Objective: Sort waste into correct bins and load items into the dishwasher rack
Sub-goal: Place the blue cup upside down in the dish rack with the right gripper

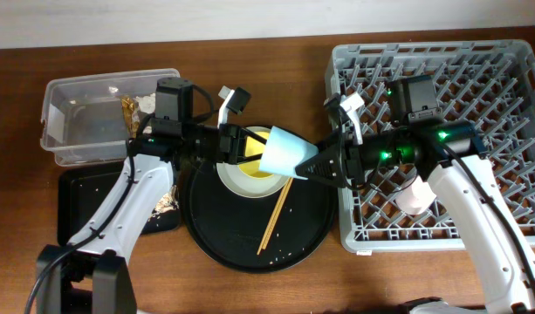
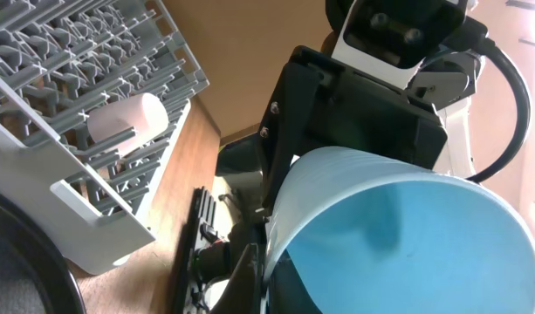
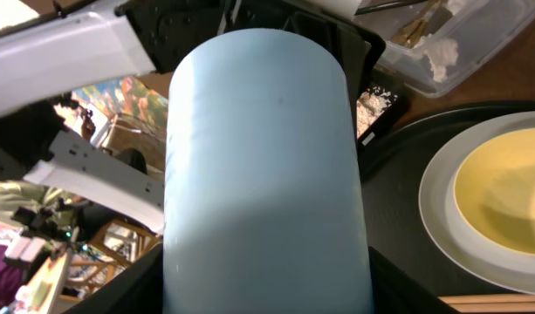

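The light blue cup (image 1: 284,153) hangs on its side above the round black tray, between both grippers. My right gripper (image 1: 318,162) is closing on its narrow base end; in the right wrist view the cup (image 3: 263,157) fills the gap between the fingers (image 3: 267,292). My left gripper (image 1: 246,145) pinches the wide rim, one finger outside and one inside (image 2: 269,277), with the cup's mouth (image 2: 407,244) facing that camera. The white plate (image 1: 235,180) holds the yellow bowl (image 1: 254,164). Chopsticks (image 1: 274,218) lie beside it. The pink cup (image 1: 415,196) lies in the grey rack (image 1: 476,78).
The clear tub (image 1: 84,118) at the back left holds a golden wrapper (image 1: 127,109) and tissue (image 1: 147,105). The flat black tray (image 1: 92,201) at the front left has crumbly scraps (image 1: 167,205) at its right end. The round black tray (image 1: 250,240) sits between it and the rack.
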{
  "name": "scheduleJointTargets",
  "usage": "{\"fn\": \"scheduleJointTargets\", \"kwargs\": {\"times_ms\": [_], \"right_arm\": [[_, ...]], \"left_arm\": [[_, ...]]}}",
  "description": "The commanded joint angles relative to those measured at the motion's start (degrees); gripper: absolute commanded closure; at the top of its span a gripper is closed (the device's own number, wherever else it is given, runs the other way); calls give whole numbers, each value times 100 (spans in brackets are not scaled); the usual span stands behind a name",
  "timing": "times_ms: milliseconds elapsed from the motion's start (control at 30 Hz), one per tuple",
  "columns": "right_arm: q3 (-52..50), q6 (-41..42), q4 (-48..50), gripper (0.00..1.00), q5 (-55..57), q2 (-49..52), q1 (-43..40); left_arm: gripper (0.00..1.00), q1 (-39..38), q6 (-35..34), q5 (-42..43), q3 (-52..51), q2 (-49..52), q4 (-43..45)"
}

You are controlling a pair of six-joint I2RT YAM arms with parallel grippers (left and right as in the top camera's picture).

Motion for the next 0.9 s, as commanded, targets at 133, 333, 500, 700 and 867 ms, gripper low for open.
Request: {"fn": "scheduleJointTargets", "kwargs": {"times_ms": [133, 333, 500, 700, 867], "right_arm": [[-22, -61, -2, 53, -258, 2, 66], [-20, -57, -424, 54, 1447, 0, 46], [411, 33, -1495, 58, 3469, -103, -398], [1080, 1342, -2402, 59, 5884, -101, -1156], [1080, 1980, -2166, 59, 6741, -33, -1534]], "left_arm": [[99, -9, -28, -55, 59, 28, 13], [41, 2, 682, -1838, 59, 28, -332], [37, 507, 2087, -4833, 59, -334, -2435], [36, 931, 2186, -7184, 59, -1152, -3722], [34, 931, 2184, -7425, 59, -1207, -3768]]}}
